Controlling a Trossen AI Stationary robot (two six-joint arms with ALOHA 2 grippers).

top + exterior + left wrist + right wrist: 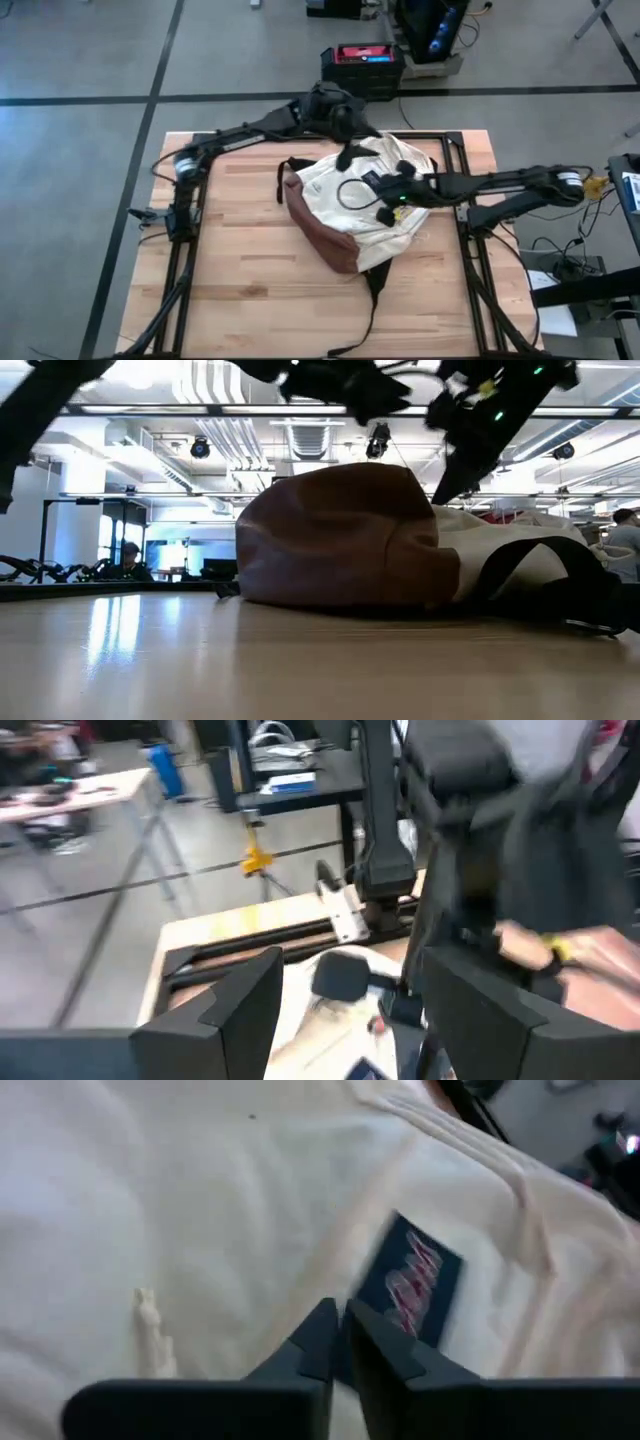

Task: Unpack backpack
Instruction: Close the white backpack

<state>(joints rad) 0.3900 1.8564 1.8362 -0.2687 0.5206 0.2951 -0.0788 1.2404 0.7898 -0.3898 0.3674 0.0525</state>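
Note:
The cream-white backpack (pixel 350 205) lies on its side mid-table, its reddish-brown base (pixel 340 535) toward the near-left and a black strap (pixel 375 290) trailing to the near edge. My right gripper (pixel 385 212) reaches in from the right, low over the front pocket. In the right wrist view it (pixel 338 1320) is shut, right next to the dark logo patch (pixel 410 1285). My left gripper (pixel 348 152) hovers open above the backpack's far end. In the left wrist view it (pixel 350 960) has cream fabric and the right arm between its fingers. My right gripper's shut fingertips (pixel 320 1325) point slanting down at the cream front-pocket fabric (pixel 250 1250) beside the logo patch. I cannot tell whether they touch or pinch it.
Black frame rails (pixel 190 250) run along the table's left and right sides. Bare wood (pixel 240 270) lies left of and nearer than the backpack. A dark box with a red top (pixel 365 55) sits on the floor beyond the far edge. People sit in the room behind (pixel 130 555).

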